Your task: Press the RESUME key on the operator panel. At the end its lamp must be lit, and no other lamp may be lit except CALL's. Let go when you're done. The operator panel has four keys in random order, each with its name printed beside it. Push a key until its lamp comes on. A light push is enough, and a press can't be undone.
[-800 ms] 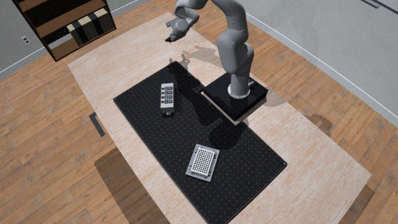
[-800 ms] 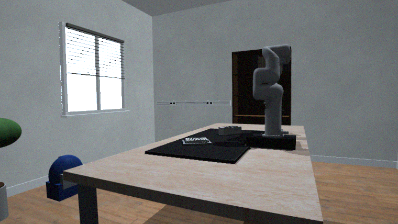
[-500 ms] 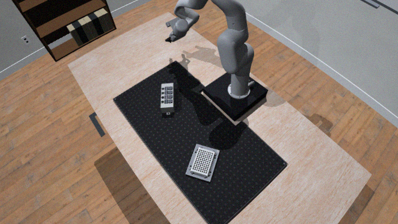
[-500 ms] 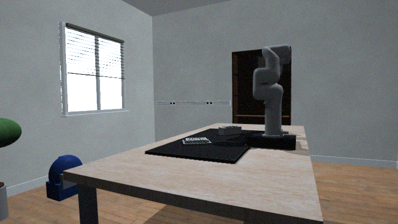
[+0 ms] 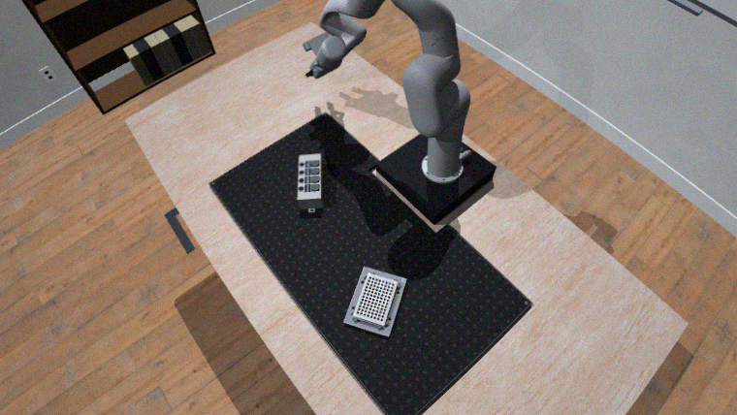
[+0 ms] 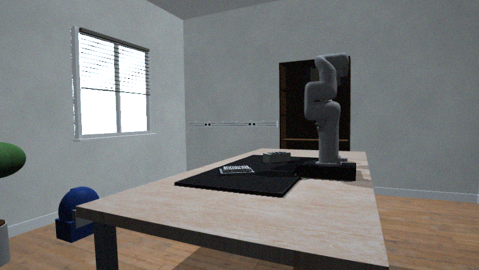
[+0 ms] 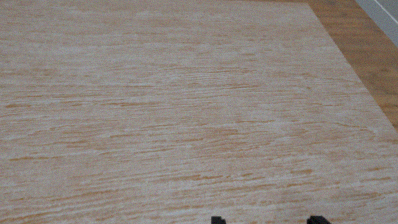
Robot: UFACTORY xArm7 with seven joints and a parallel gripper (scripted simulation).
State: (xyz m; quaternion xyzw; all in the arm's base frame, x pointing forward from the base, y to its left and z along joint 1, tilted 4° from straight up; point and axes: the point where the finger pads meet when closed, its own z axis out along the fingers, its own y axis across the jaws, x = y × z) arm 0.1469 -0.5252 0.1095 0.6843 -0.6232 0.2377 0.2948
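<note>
Risk sits mostly in the distance and in the labels. On the left of the black mat point(image 5: 268, 241), the panel point(image 5: 309, 180) lies flat, its four keys point(image 5: 312, 173) in a single row along its length. In the top view the printed names are too small to read, and no lamp can be made out as lit. Picking RESUME by position alone could light the wrong lamp, and a press cannot be undone.

Almost above the same line, but well apart from the panel toward the far end of the tabletop point(image 5: 206, 128), the fingers point(image 5: 310, 73) hang high in the air. The wrist view shows only bare wood grain and two dark tips at its lower edge, with the gap right of the middle. They stand about half open, with a plain gap and nothing held between them. If they come down on the row at this spread, one tip could catch a neighbouring key. Brought together, they would make a narrower pusher.

The wrist camera does not see the panel at all, so a descent begun from here would land on wood. The approach has to bring the keys into that view first.

Further right, the arm point(image 5: 432, 87) folds back over its base point(image 5: 401, 180). A fast swing down to the mat could overshoot, when a light push is enough. The grid plate point(image 5: 374, 300), nearer the camera and right of the panel, lies off the likely path.
</note>
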